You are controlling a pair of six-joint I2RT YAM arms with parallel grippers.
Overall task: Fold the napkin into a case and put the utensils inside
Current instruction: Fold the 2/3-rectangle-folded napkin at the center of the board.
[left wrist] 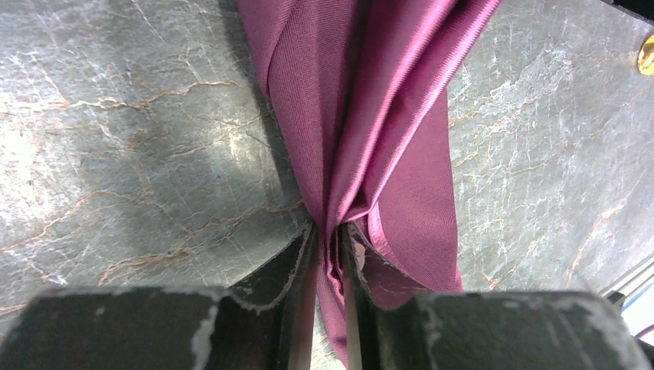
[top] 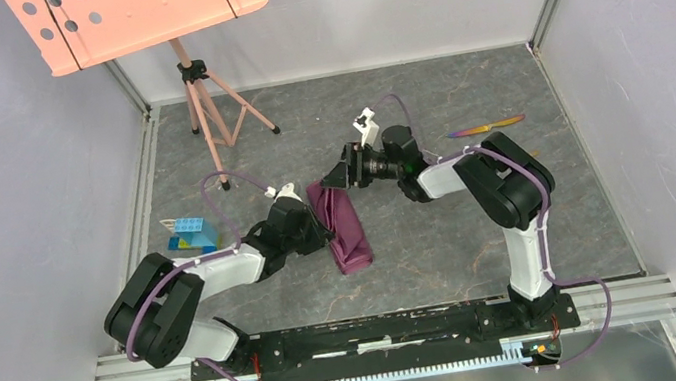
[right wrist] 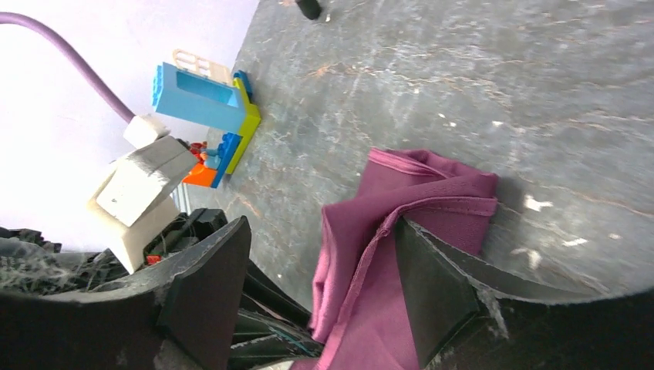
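The left gripper [left wrist: 328,235] pinches the bunched napkin [left wrist: 370,116] tight. The right gripper [right wrist: 320,231] gapes wide, with cloth showing between its fingers.

Left wrist view only catches a gold sliver [left wrist: 646,54] at the right edge, way too cut off to name. The napkin [left wrist: 370,116] runs off the top there, and its pinched end vanishes between the left gripper [left wrist: 328,240] fingers. From above, the pink stand [top: 136,13] gets cropped at the top edge.
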